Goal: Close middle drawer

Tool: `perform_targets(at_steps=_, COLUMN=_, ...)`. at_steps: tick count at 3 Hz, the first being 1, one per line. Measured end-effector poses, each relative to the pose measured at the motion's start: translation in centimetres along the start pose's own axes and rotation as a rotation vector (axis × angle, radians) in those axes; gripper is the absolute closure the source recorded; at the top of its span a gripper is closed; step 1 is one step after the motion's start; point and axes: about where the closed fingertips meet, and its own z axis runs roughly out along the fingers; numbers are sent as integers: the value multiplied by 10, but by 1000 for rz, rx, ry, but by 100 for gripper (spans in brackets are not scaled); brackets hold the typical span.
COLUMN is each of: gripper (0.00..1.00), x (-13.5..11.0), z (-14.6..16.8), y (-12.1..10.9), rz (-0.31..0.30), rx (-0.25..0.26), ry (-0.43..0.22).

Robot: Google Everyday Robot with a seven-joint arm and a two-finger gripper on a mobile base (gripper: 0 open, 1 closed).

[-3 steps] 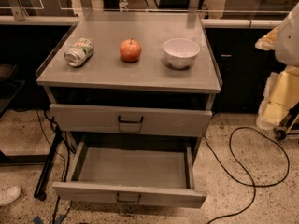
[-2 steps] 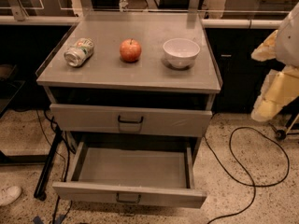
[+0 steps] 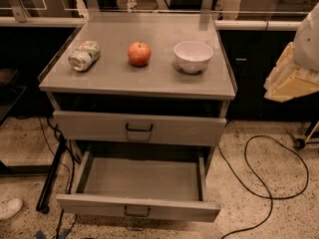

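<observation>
The middle drawer (image 3: 139, 209) is pulled far out at the bottom of the grey cabinet. It is wide and shallow, with a low front panel and a small dark loop handle (image 3: 137, 212), and its inside is bare. Above it sits the taller-fronted drawer (image 3: 139, 128) with a bigger dark handle, standing out slightly from the frame. My gripper (image 3: 291, 81) is the cream part under the white arm at the right edge. It hangs well right of the cabinet, level with the top, and touches nothing.
On the cabinet top (image 3: 139, 76) lie a tipped can (image 3: 83, 55), a red apple (image 3: 139, 53) and a white bowl (image 3: 193, 56). A black cable (image 3: 269, 183) loops on the floor at right. A dark bar (image 3: 52, 176) and a white shoe (image 3: 9, 208) are at left.
The gripper at the right edge has partly closed. Both drawers and the things on top have not moved.
</observation>
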Motion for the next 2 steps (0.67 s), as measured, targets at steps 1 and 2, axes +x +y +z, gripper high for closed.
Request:
perform_targets(at_steps=1, gripper=98, x=0, z=0, y=0, rz=0, rx=0, ry=0)
perform_targets(at_steps=2, gripper=100, x=0, z=0, y=0, rz=0, rx=0, ry=0)
